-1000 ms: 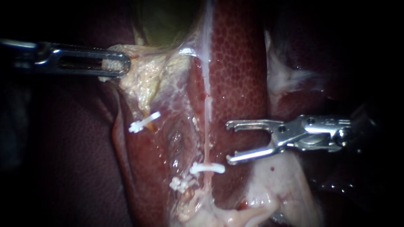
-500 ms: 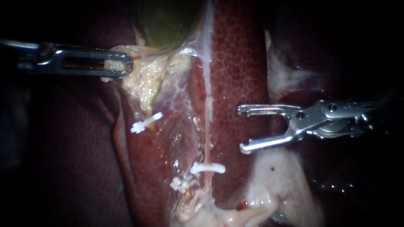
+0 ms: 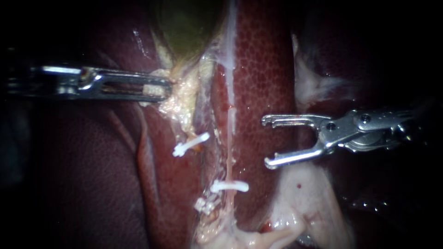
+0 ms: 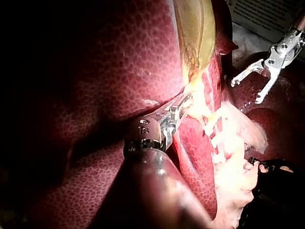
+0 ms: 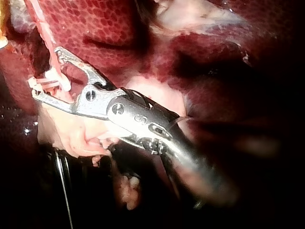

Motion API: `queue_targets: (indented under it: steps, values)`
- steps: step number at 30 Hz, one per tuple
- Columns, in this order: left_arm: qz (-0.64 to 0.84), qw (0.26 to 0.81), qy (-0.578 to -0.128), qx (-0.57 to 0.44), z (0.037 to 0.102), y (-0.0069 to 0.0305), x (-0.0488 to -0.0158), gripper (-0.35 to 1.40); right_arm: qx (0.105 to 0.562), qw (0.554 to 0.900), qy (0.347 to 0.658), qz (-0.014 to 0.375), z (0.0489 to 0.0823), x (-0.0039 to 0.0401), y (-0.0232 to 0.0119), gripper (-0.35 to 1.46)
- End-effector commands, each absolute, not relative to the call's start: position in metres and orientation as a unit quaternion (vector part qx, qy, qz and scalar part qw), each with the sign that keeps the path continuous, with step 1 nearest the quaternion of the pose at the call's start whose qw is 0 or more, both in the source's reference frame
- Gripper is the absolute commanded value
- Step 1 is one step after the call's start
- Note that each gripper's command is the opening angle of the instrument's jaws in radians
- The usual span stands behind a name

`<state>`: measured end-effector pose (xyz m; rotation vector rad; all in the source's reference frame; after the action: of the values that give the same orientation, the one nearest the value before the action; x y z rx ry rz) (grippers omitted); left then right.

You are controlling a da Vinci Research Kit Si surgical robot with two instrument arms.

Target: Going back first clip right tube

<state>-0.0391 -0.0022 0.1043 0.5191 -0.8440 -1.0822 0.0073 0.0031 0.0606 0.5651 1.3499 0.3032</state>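
The right tube [image 3: 229, 152], a thin pale-pink strand, runs down the middle of the endoscope view beside the liver [image 3: 263, 69], and a white clip [image 3: 229, 186] sits across its lower part. A second white clip [image 3: 190, 144] lies tilted on the tissue further left and higher. The right instrument [image 3: 266, 142] hangs over the liver just to the right of the tube, clear of it, its jaws spread wide with nothing between them. Up and to the left, the left instrument [image 3: 162, 87] has its jaws pinched on yellowish tissue [image 3: 184, 99] under the green gallbladder [image 3: 184, 27]
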Motion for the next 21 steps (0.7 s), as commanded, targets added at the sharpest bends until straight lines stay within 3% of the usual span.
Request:
queue_targets:
  steps: [1,21]
  values:
    - [-0.493,0.743,-0.385,0.238,0.1046,-0.0023,-0.0394,-0.35,0.257,0.734,0.614,0.138,0.0606,0.0072,0.0032,0.60]
    - [-0.490,0.745,-0.383,0.241,0.1054,-0.0027,-0.0410,-0.35,0.258,0.734,0.613,0.138,0.0603,0.0071,0.0034,0.60]
